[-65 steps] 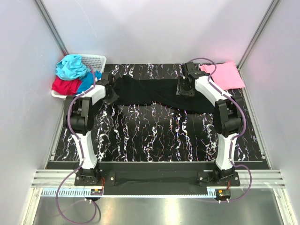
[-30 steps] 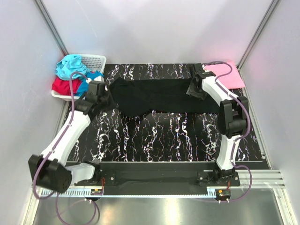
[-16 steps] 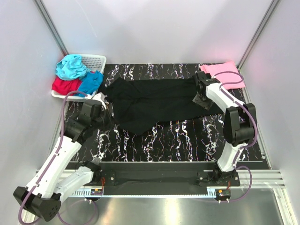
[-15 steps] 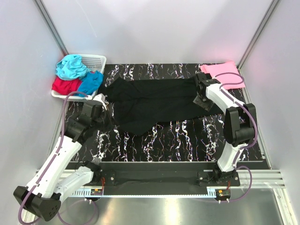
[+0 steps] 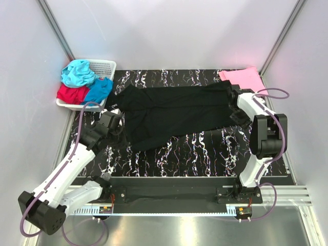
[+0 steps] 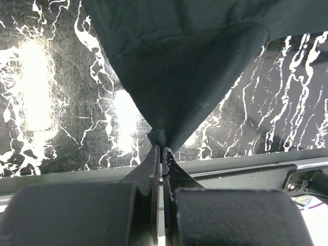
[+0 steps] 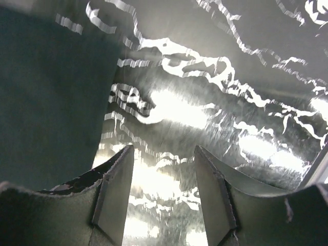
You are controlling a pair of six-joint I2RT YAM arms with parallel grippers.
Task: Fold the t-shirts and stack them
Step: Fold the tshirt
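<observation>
The large black t-shirt point(image 5: 174, 110) lies spread across the far half of the black marbled table. My left gripper point(image 5: 117, 130) is shut on its near-left corner; in the left wrist view the cloth point(image 6: 179, 77) fans out from the pinched fingertips point(image 6: 161, 148). My right gripper point(image 5: 237, 114) is open and empty at the shirt's right edge, with bare table between its fingers point(image 7: 115, 179) and black cloth point(image 7: 46, 102) to the left. A pink t-shirt point(image 5: 242, 78) lies flat at the far right. Teal point(image 5: 78, 72), red point(image 5: 70, 93) and blue point(image 5: 100, 88) t-shirts are heaped at the far left.
A white lattice basket point(image 5: 102, 66) holds the heap of shirts at the far left corner. Metal frame posts and white walls close in the table on three sides. The table's near half point(image 5: 195, 154) shows bare marbled surface.
My left gripper has pulled the black shirt's left corner toward the near side. My right gripper has let go of the shirt's right side and moved right, now open.
</observation>
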